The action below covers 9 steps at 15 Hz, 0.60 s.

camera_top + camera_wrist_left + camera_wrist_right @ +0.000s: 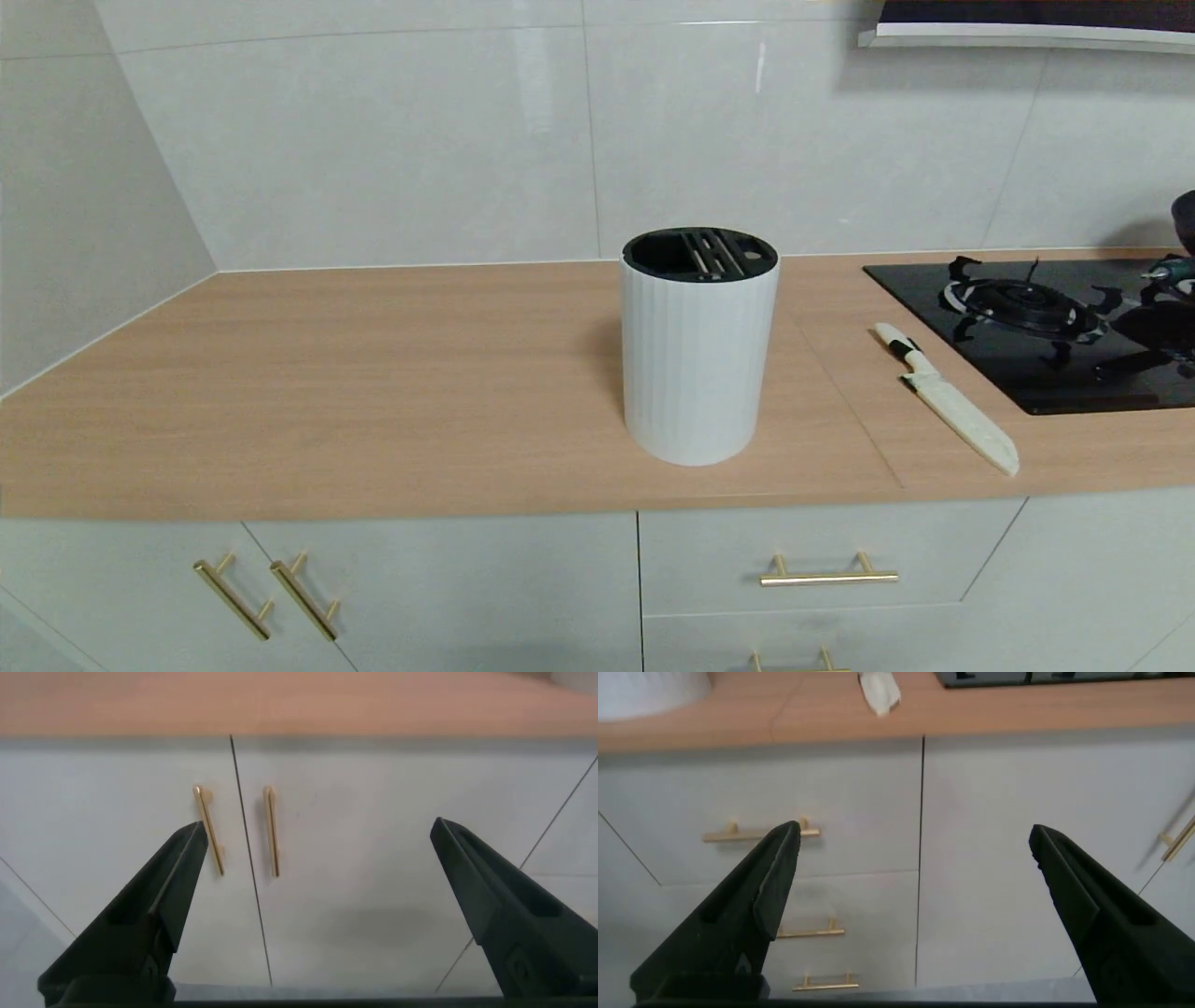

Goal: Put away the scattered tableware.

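A white ribbed cylindrical holder (699, 347) with a black slotted top stands upright on the wooden counter (373, 392). To its right a white knife (947, 398) with a black band lies flat near the counter's front edge, its tip (879, 691) just short of the edge in the right wrist view. My left gripper (318, 831) is open, below counter height, facing the cabinet doors. My right gripper (915, 835) is also open, low in front of the drawers under the knife. Nothing is between either pair of fingers.
A black gas hob (1046, 317) with burner grates sits at the counter's right end. White cabinet doors with gold handles (238, 831) and drawers with gold handles (757, 833) run below the counter. A tiled wall stands behind.
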{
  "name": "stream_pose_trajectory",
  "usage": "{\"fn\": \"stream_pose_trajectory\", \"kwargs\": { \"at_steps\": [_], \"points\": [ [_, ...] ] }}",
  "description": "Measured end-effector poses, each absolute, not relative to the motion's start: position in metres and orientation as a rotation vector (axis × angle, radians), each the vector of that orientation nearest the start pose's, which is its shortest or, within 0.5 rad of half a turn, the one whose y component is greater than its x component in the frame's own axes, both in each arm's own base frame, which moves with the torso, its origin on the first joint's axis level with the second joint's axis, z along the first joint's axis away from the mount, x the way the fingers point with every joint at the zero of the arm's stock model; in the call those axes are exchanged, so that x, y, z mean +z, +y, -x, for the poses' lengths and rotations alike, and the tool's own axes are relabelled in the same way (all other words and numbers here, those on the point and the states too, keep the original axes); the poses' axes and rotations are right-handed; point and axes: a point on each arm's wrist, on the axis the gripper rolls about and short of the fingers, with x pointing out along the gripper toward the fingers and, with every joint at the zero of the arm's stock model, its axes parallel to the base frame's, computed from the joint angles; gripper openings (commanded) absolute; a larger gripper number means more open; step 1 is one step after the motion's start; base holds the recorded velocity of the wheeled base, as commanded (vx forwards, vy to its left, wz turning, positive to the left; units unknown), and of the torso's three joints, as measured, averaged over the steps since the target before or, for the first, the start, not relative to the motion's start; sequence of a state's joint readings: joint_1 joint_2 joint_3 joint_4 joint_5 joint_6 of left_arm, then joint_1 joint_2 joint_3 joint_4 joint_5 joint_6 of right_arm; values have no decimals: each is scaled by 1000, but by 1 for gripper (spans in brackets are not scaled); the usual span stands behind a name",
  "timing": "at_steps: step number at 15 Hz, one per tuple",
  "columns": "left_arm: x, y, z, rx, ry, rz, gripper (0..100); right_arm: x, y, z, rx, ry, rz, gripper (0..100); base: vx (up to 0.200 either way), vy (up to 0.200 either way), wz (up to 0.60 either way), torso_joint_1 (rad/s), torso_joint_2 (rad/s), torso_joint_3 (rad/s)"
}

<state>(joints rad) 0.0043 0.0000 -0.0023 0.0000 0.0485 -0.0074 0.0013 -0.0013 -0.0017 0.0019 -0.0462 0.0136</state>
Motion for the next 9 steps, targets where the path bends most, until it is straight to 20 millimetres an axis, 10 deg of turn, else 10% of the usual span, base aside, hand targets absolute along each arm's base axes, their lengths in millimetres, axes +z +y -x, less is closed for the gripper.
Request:
{"fn": "stream_pose_trajectory", "kwargs": {
  "at_steps": [9],
  "points": [
    [76,1,23,53,-2,7,100,76,-1,23,-44,-1,-14,100,0,0,0,227,-534,-310]
  ]
}}
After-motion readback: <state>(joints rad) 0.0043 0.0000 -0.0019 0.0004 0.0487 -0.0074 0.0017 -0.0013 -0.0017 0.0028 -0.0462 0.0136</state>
